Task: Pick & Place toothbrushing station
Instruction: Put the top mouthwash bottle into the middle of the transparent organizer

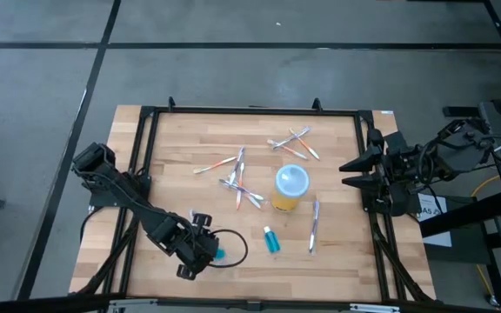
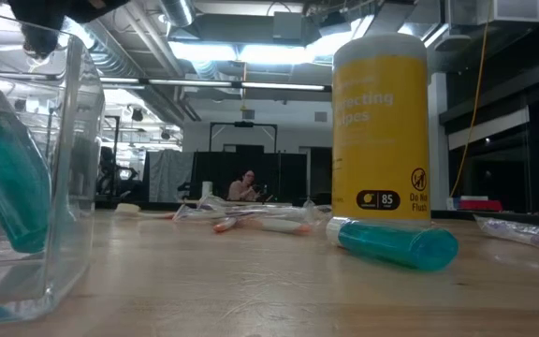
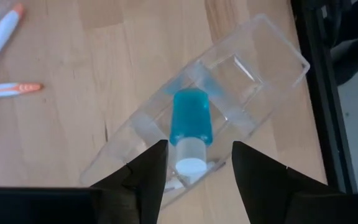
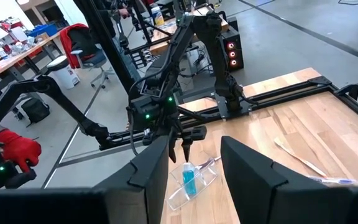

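While your left gripper [image 3: 194,167] hangs spread over the container [image 3: 229,81], the tube [image 3: 191,121] inside lies lengthwise, cap toward the fingers. Your right gripper [image 1: 348,172], also spread, waits at the far edge.

Pale butcher-block wooden tabletop [image 1: 337,183], smooth, satin, striped with jointed planks. Matt black metal frame rails [image 1: 250,110] along its edges. Clear, glossy, hard plastic rectangular container [image 3: 229,81], glinting at its corners. Translucent teal plastic tube [image 3: 191,118] with smooth white cap inside. Glossy yellow plastic canister [image 2: 381,122] with printed label. Matt black plastic left gripper fingers [image 3: 145,180].
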You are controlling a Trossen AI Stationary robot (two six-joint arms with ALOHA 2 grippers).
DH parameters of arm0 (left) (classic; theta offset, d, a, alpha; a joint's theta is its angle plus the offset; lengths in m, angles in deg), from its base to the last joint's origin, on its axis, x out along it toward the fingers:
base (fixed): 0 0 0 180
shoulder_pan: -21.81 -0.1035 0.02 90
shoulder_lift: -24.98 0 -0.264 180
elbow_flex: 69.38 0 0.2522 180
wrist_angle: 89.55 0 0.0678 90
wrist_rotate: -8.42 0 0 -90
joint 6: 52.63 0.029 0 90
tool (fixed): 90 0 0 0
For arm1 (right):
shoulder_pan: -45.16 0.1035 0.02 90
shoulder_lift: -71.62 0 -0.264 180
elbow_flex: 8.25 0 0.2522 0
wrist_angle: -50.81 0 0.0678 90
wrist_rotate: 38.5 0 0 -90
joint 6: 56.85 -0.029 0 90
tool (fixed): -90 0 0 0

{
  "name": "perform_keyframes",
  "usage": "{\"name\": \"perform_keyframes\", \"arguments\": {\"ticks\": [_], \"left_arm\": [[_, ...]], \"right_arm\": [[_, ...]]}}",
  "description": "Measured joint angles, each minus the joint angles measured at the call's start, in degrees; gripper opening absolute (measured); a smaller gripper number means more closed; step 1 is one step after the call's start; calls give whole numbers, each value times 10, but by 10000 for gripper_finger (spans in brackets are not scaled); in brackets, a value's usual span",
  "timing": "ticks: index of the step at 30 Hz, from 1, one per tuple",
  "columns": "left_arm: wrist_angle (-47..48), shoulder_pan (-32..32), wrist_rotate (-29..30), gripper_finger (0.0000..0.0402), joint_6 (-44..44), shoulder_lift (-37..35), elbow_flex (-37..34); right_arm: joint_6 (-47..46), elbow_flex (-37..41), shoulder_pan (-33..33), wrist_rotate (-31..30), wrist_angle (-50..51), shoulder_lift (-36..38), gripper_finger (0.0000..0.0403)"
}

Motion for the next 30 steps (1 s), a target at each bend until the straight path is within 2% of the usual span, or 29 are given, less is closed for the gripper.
{"name": "perform_keyframes", "arguments": {"ticks": [8, 30], "left_arm": [[-1, 1, 2, 163, 17, 30, 0], [-3, 12, 4, 152, -5, 32, -19]], "right_arm": [[-2, 0, 0, 0, 0, 0, 151], [-7, 0, 0, 2, 0, 0, 151]]}}
